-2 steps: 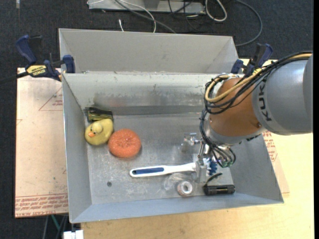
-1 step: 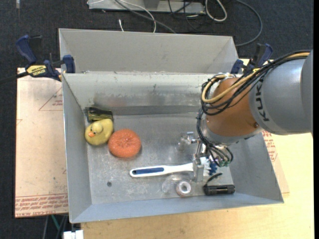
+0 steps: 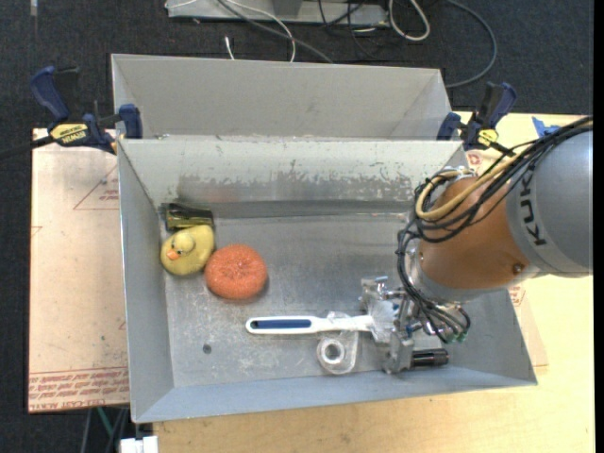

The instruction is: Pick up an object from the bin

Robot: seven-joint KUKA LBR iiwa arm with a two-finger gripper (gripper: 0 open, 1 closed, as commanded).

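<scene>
My gripper [image 3: 393,336] is low in the bin's front right part, right at the head end of a white tool with a blue handle [image 3: 293,325] that lies flat along the floor. A small clear ring [image 3: 332,354] rests just in front of the tool, to the left of the gripper. A small dark part [image 3: 429,357] lies by the gripper's right side.
An orange round scrubber [image 3: 236,272] and a yellow rubber duck [image 3: 187,251] sit at the left, with a dark flat object [image 3: 189,217] behind the duck in the back left corner. The arm's orange cover and cables hang over the right side.
</scene>
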